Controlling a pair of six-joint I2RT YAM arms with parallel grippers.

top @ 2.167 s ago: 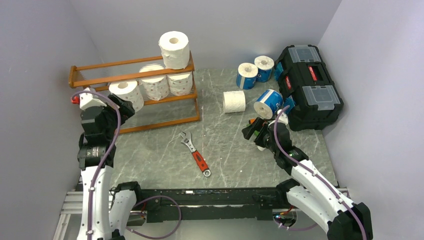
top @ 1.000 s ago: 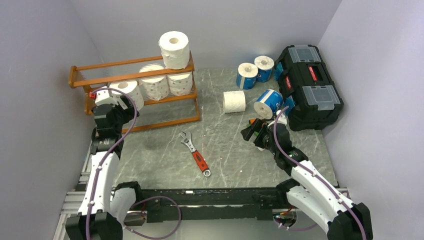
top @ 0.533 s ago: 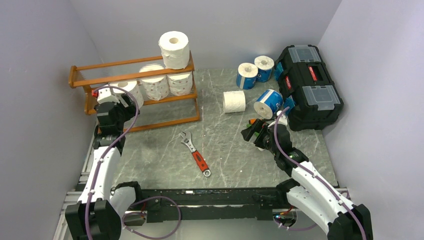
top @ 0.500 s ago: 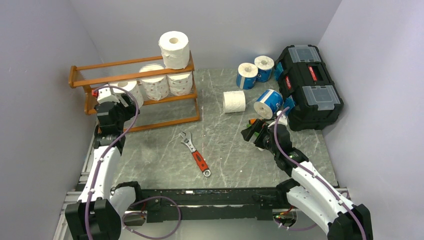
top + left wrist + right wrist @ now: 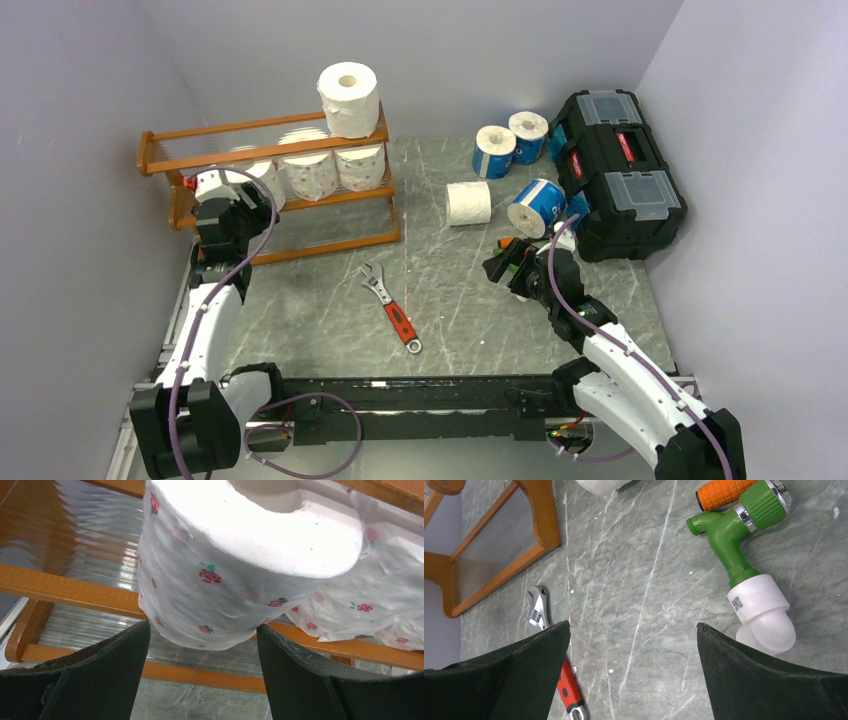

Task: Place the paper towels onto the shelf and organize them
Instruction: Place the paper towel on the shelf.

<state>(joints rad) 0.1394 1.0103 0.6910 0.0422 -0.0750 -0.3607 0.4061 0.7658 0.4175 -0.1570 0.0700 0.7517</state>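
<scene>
Left arm has pushed in toward the shelf [image 5: 262,150] over the last couple of seconds. The printed roll [image 5: 225,580] it was carrying out in front now sits under the top tier at middle-tier height, just left of the two printed rolls [image 5: 312,172] already parked there. The right arm has barely budged.

The left hand [image 5: 202,625] is gripping that printed roll, with a fingertip pressed against each side near its lower edge. I can't tell from the wrist view whether the roll is actually resting on the slats.

The right hand [image 5: 634,625] is spread wide with nothing in it. It hovers over the worktop [image 5: 450,290] next to a green tap fitting [image 5: 729,540].

A plain white roll [image 5: 348,98] stands on the shelf's top tier at the right end. Loose on the worktop are another white roll [image 5: 468,203] lying on its side and a blue-wrapped roll [image 5: 537,207] just beside the black toolbox [image 5: 620,175]. A blue-wrapped pair [image 5: 494,150] sits further back. A red-handled wrench [image 5: 392,307] lies mid-worktop.
</scene>
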